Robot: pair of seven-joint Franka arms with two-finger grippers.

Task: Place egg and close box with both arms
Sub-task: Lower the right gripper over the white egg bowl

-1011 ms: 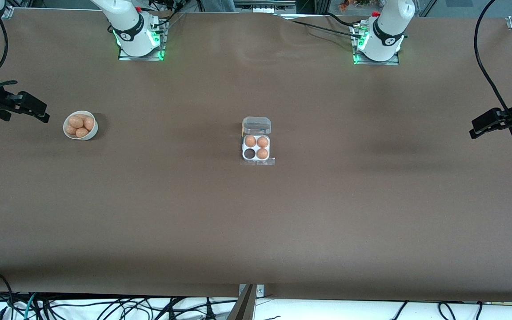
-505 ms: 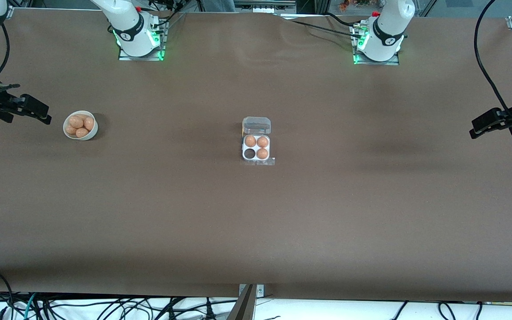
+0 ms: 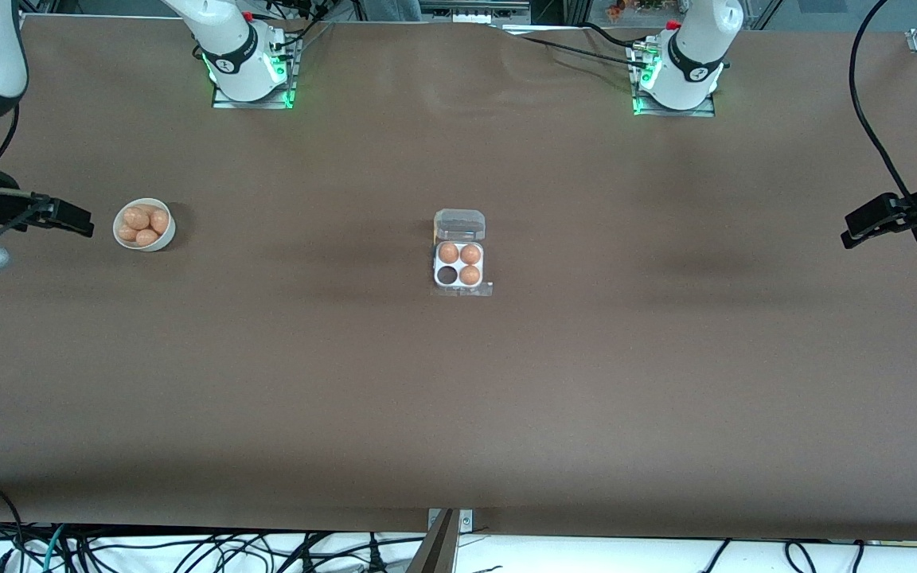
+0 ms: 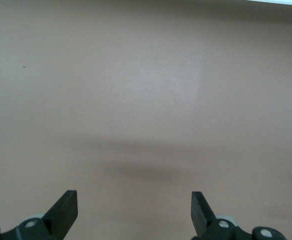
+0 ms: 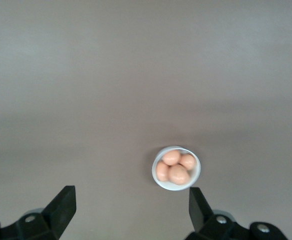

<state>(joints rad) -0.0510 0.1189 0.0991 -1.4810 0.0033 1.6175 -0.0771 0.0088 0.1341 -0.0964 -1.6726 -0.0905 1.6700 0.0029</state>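
**Right claw swings toward the egg bowl**

Your egg carton [image 3: 459,259] sits mid-tabletop, lid open, one cell empty. The right claw [image 3: 68,216], released, has turned toward the bowl [image 3: 144,224] of eggs [image 5: 175,168]. Left claw [image 3: 864,224] waits, released, at the tabletop's end.

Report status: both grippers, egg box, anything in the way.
Right gripper open, beside bowl of eggs. Left gripper open, at its table end. Box lid up, three eggs, one cell empty. Nothing in the way.
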